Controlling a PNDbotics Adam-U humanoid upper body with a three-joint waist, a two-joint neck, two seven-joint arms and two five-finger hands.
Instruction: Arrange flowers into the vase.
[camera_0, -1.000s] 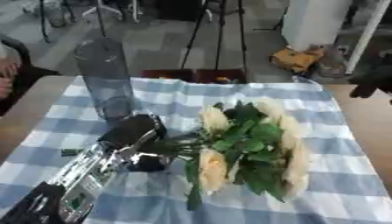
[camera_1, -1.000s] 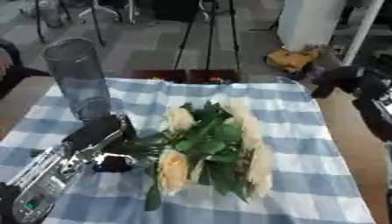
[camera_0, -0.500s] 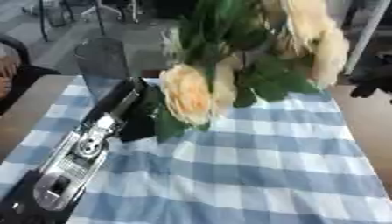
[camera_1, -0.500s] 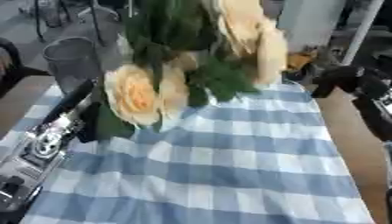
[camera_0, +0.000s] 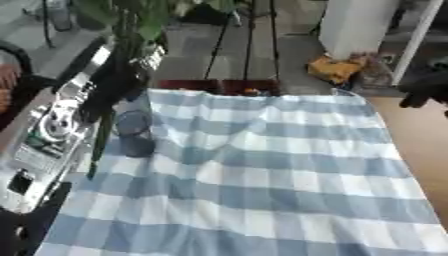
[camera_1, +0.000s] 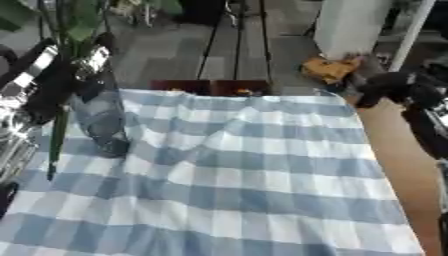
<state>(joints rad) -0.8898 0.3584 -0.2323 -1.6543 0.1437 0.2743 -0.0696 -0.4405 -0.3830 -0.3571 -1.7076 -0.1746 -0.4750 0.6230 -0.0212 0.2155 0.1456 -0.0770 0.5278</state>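
The left hand (camera_0: 118, 75) gripped the flowers (camera_0: 131, 20) upright beside the vase (camera_1: 101, 117) — stems hanging outside — at the cloth's (camera_0: 262, 165) far-left corner.

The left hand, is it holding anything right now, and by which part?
Yes. The left hand holds the flowers by their stems, lifted beside the vase. Its fingers are too dark to make out.

Lab or workshop, tripod legs (camera_0: 249, 35) on grey floor, white cabinet (camera_0: 354, 22), checked tablecloth (camera_0: 262, 170)
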